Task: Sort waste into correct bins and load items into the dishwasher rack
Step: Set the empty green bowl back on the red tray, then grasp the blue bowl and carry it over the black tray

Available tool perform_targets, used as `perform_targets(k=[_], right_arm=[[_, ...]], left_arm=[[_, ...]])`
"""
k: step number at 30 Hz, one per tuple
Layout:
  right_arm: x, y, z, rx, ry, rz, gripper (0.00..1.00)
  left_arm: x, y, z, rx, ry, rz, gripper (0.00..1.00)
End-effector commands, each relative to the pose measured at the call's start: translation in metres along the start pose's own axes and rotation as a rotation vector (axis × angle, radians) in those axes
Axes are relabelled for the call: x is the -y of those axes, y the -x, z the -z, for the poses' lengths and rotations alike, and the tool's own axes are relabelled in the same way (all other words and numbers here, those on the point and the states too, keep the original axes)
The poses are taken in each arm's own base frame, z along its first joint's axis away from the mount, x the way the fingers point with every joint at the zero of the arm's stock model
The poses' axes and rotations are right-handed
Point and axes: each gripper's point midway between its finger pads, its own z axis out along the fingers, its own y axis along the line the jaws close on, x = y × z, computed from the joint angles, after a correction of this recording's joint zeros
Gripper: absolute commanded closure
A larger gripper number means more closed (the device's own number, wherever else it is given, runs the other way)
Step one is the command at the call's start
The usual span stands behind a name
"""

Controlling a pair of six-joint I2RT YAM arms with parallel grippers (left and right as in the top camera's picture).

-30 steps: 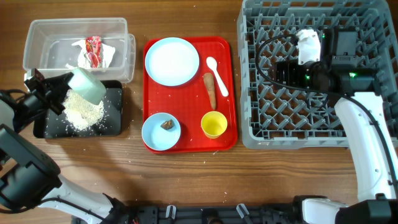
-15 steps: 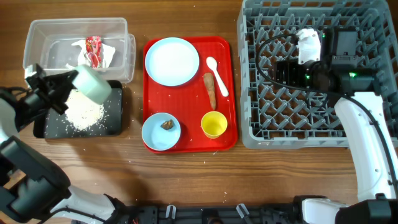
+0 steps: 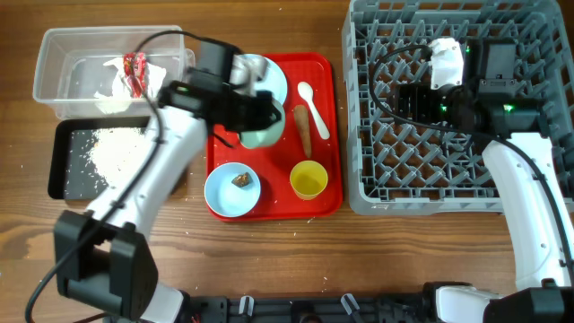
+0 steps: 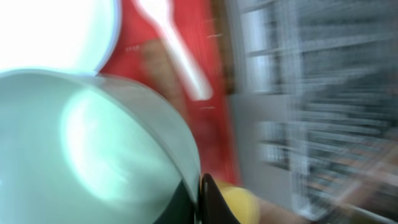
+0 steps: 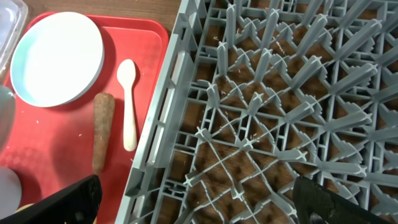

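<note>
My left gripper [image 3: 263, 115] is shut on the rim of the mint-green bowl [image 3: 258, 133] and holds it over the red serving tray, partly covering the pale blue plate [image 3: 249, 79]. The left wrist view is blurred, with the bowl [image 4: 93, 155] filling its lower left part and my fingertips [image 4: 204, 200] pinching its rim. My right gripper [image 5: 202, 208] is open and empty above the left part of the grey dishwasher rack [image 3: 448, 170]. The white spoon [image 3: 311, 100], carrot-shaped piece [image 3: 303, 131], yellow cup [image 3: 308, 179] and pale blue bowl [image 3: 224, 196] holding the brown lump [image 3: 240, 179] lie on the tray.
The clear tub [image 3: 63, 54] at far left holds the red-and-white wrapper [image 3: 134, 70]. The black tray [image 3: 67, 175] in front of it holds white rice grains [image 3: 112, 151]. The red serving tray [image 3: 269, 208] lies between the bins and the rack.
My left arm has swung right from the black tray to over the red tray, carrying the mint-green bowl. The rice stays in the black tray. The right arm has not moved.
</note>
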Motion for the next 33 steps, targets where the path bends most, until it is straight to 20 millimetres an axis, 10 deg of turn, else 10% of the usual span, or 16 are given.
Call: perform_targets(k=[1,12,16,19,24,33], right_arm=[[-0.002,0.006,0.001,0.013,0.015,-0.008,0.0],[-0.003,0.004,0.001,0.004,0.016,-0.01,0.0],[-0.003,0.004,0.001,0.002,0.016,-0.011,0.0],[-0.003,0.003,0.001,0.001,0.016,-0.011,0.0],[-0.003,0.002,0.001,-0.006,0.017,-0.013,0.0],[-0.003,0.0,0.001,-0.011,0.018,-0.015,0.0]], left_arm=[[-0.037,0.001,-0.004,0.089,0.443,-0.095,0.96],[-0.059,-0.04,-0.064,-0.109,0.536,-0.131,0.96],[-0.051,-0.033,-0.047,-0.09,0.531,-0.119,0.53],[-0.029,-0.021,-0.012,-0.056,0.511,-0.072,0.4],[-0.04,-0.068,0.005,-0.192,0.569,0.117,0.4],[-0.052,-0.135,-0.039,-0.308,0.562,0.119,0.51]])
